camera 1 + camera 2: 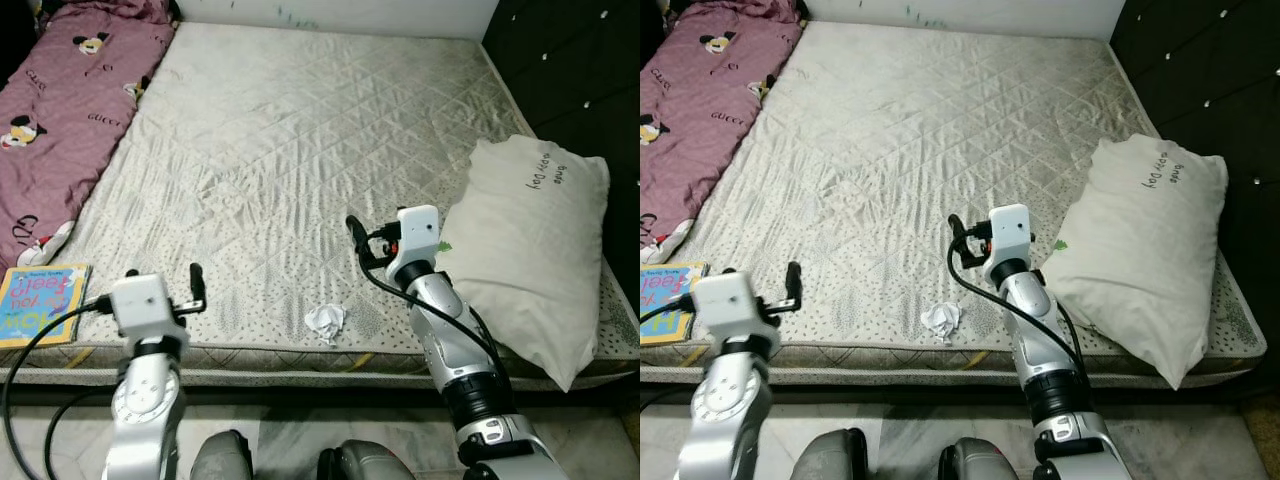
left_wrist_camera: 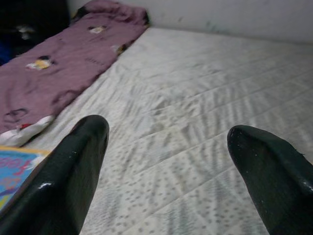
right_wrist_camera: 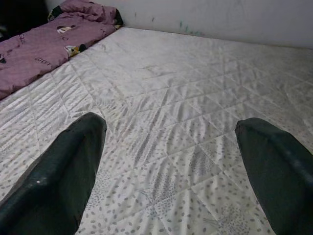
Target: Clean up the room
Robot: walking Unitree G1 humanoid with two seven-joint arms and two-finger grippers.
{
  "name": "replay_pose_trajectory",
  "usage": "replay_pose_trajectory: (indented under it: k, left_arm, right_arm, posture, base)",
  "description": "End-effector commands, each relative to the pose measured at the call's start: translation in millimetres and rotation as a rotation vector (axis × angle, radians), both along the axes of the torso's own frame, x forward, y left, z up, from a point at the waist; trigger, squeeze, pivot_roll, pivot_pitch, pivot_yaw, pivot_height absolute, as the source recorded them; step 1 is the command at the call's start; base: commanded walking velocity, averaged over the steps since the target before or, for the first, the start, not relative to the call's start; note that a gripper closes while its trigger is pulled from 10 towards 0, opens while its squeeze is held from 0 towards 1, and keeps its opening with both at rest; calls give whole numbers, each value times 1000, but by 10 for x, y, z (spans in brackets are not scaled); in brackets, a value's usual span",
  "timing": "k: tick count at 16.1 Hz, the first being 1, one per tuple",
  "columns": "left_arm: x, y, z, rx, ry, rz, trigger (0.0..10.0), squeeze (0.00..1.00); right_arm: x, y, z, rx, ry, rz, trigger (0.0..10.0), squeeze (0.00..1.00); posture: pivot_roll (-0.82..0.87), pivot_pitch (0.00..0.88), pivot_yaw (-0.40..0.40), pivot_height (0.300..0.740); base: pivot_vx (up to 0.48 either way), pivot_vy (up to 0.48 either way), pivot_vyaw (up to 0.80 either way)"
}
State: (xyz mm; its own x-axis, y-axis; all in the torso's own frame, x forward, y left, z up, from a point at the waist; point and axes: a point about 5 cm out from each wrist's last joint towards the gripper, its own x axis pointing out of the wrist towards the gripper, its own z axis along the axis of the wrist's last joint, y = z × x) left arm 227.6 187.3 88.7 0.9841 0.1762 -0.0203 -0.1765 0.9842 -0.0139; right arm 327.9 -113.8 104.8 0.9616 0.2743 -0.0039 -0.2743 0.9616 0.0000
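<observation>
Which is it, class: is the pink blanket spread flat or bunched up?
Spread flat: the pink blanket lies lengthwise along the mattress's left edge.

"GUCCI" on pink blanket (image 1: 60, 120), "One Day" on pillow (image 1: 530, 250)

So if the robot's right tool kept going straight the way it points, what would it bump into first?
Probably nothing soon. The right tool is open and points along the bare mattress toward the far wall. If it dips, it touches the mattress first; depth is hard to judge.

The mattress (image 1: 300, 130) lies open across its middle; a pillow (image 1: 530, 250) crowds the right edge, a purple blanket (image 1: 60, 110) the left, crumpled tissue (image 1: 325, 322) near front.
</observation>
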Motion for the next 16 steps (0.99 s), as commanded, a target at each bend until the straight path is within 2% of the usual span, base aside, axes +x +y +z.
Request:
replay_pose_trajectory:
  k: [1, 4, 6, 16]
  left_arm:
    - [-30, 48, -4, 0, 7, 45, 10000, 0]
    - [-28, 54, -7, -33, 2, 40, 10000, 0]
    - [-10, 31, 6, 6, 13, 44, 10000, 0]
    - [-13, 33, 2, -10, 12, 41, 10000, 0]
  right_arm:
    - [-5, -68, -29, 24, 28, -38, 10000, 0]
    - [-6, -94, -53, 54, 54, -68, 10000, 0]
    - [-7, -89, -58, 55, 58, -63, 10000, 0]
    - [-9, -63, -53, 68, 68, -42, 10000, 0]
  posture:
    - [-26, 138, -58, 740]
    - [-25, 145, -57, 740]
    - [-22, 147, -56, 736]
    - [-23, 163, -61, 671]
  base:
    - [0, 0, 0]
    - [0, 0, 0]
    - [0, 0, 0]
    - [0, 0, 0]
